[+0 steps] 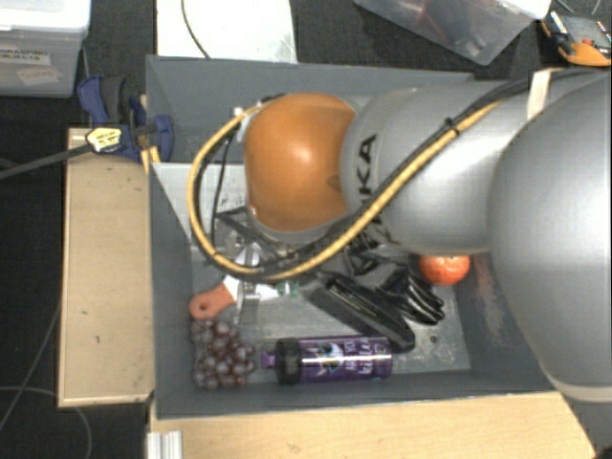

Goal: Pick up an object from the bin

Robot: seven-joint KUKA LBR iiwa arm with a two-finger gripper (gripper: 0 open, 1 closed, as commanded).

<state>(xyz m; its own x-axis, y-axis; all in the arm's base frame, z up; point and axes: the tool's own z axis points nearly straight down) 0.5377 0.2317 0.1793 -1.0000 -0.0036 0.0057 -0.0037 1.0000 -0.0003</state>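
In the grey bin [170,333], the arm [430,180] points its claw [247,290] down beside dark grapes [218,352].

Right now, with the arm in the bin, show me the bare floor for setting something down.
Bare floor: the lower-right corner of the bin, between the purple bottle, the black utensils and the orange ball. A narrower strip runs along the left wall above the salmon piece. Crowded: lower left, where the dark grapes, that piece and the gripper bunch.
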